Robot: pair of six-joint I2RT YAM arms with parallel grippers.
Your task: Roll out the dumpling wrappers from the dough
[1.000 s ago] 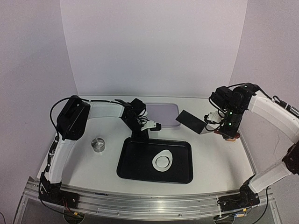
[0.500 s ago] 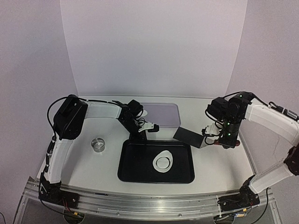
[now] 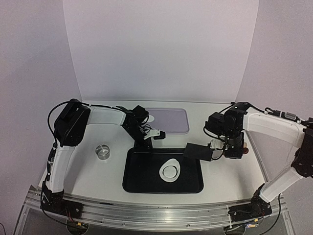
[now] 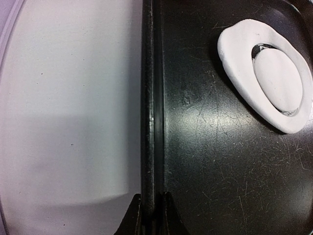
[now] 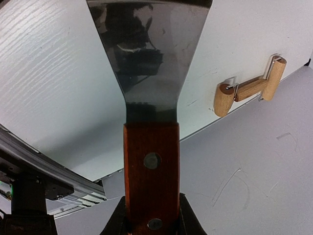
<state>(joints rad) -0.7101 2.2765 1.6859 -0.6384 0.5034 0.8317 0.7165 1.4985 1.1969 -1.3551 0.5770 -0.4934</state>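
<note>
Now left fingers [image 4: 135, 215] pinch the tray rim [image 4: 149, 98], right fingers [image 5: 116, 221] grip the scraper [image 5: 149, 63] — ring cutter [image 3: 102, 151] sits aside.

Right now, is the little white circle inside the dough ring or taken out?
Inside. The dumpling wrapper lies in the hole of the dough ring on the black tray, a thin gap around it.

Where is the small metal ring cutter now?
In the top view, the small round metal ring cutter stands on the table, left of the black tray.
</note>
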